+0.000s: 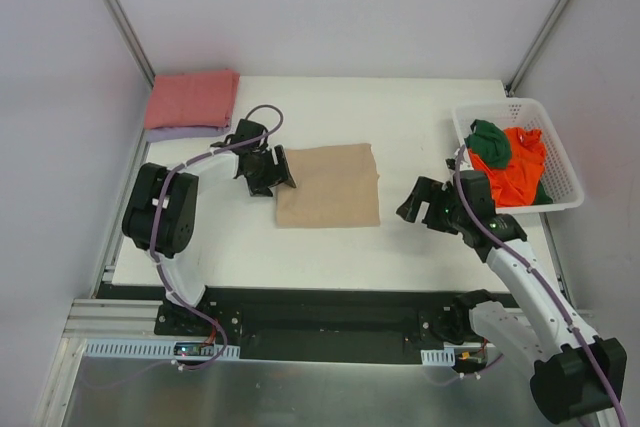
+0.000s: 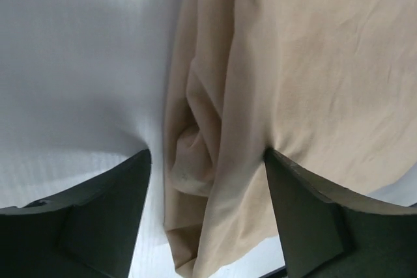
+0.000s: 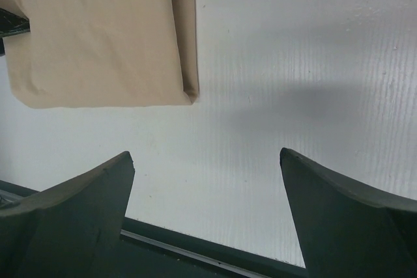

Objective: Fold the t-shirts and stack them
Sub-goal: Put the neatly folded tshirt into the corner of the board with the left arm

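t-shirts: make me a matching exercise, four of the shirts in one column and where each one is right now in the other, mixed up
Things:
1. tan t-shirt
2. salmon pink t-shirt
3. orange t-shirt
4. lavender t-shirt

Places:
A. in the white basket on the right
B. folded, on top of the pile at the far left corner
C. middle of the table, with the left gripper at its left edge
D. under another shirt, only an edge showing

Pairs: 1-C, 2-B, 3-A, 4-D
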Robot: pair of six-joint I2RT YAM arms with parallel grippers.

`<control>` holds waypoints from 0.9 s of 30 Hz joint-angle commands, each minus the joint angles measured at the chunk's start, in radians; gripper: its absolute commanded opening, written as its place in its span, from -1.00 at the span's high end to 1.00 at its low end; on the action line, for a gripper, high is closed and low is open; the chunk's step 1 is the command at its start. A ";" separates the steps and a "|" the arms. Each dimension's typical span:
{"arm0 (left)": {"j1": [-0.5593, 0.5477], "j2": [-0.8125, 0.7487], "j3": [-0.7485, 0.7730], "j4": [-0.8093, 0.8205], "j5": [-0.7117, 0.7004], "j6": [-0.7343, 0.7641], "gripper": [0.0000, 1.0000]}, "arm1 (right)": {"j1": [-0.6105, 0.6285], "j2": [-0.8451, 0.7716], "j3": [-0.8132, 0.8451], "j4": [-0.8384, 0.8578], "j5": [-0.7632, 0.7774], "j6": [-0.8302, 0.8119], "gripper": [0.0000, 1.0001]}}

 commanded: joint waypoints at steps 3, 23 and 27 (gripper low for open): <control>-0.106 0.062 -0.023 -0.016 -0.099 -0.056 -0.10 | 0.003 -0.009 -0.003 -0.023 0.064 -0.046 -0.93; -0.220 0.151 0.373 -0.292 -0.777 0.274 1.00 | 0.000 0.011 -0.052 0.012 0.121 -0.129 -0.93; -0.195 0.206 0.507 -0.289 -0.949 0.492 1.00 | -0.002 0.023 -0.052 0.023 0.145 -0.130 -0.93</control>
